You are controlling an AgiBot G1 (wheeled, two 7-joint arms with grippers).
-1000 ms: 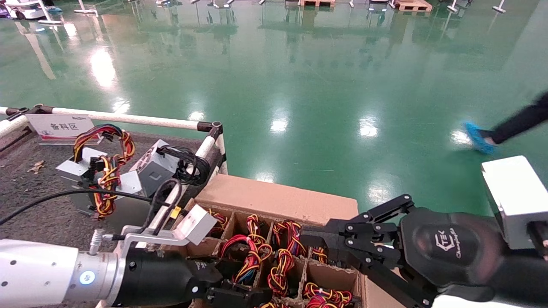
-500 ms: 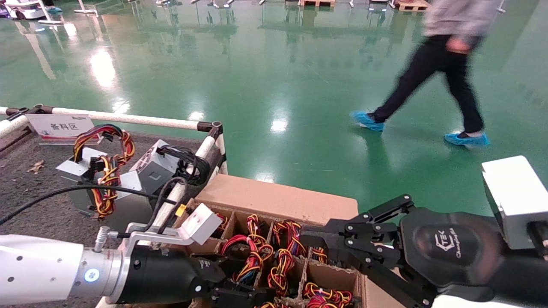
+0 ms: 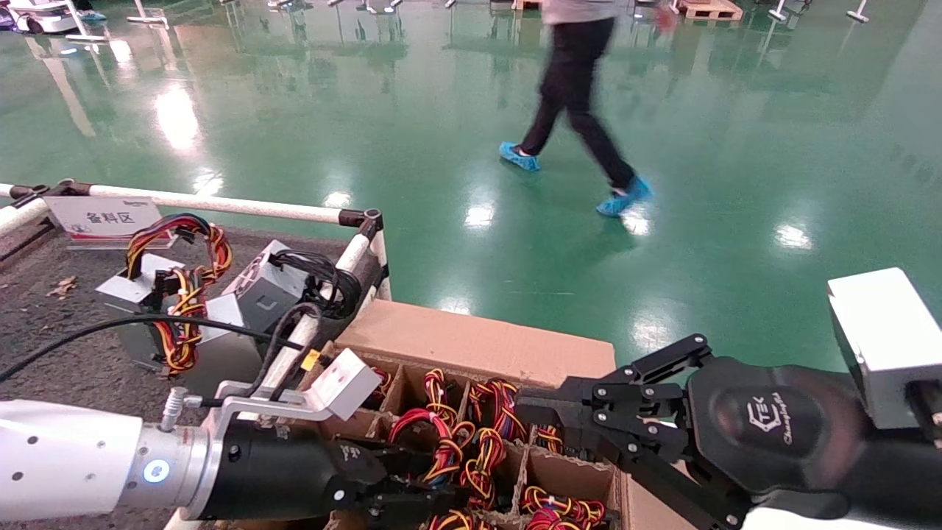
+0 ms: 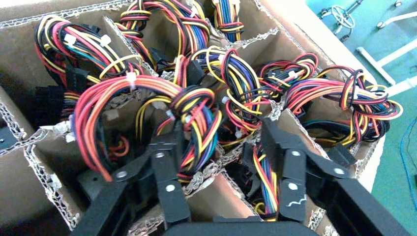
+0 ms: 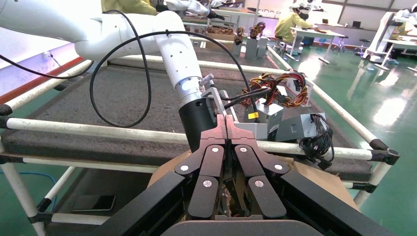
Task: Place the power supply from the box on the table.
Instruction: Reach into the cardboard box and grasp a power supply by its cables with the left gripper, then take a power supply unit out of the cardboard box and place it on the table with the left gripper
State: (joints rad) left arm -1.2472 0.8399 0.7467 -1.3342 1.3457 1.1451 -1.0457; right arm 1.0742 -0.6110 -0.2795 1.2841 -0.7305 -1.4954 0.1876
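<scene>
The brown cardboard box (image 3: 471, 342) (image 4: 231, 191) is split into cells, and looped wire bundles poke out of them. A mostly red bundle (image 4: 123, 93) (image 3: 416, 423) marks one power supply; its grey body is hidden down in its cell. My left gripper (image 4: 221, 132) (image 3: 430, 495) is open and low among the bundles. One finger sits beside the red loop and the jaws straddle a cardboard divider, gripping nothing. My right gripper (image 5: 226, 120) (image 3: 526, 406) hovers shut over the box's right part, with nothing in it. The dark grey table (image 3: 73, 368) (image 5: 123, 93) lies to the left.
On the table stand a grey unit with a coiled black cable (image 3: 268, 291) and units with braided wires (image 3: 158, 294). A white pipe rail (image 3: 346, 258) separates table and box. A sign (image 3: 103, 217) stands at the back. A person (image 3: 574, 96) walks across the green floor.
My left gripper has stayed in about the same place among the box's wire bundles. The person has walked from right to left across the floor. The right arm has stayed put.
</scene>
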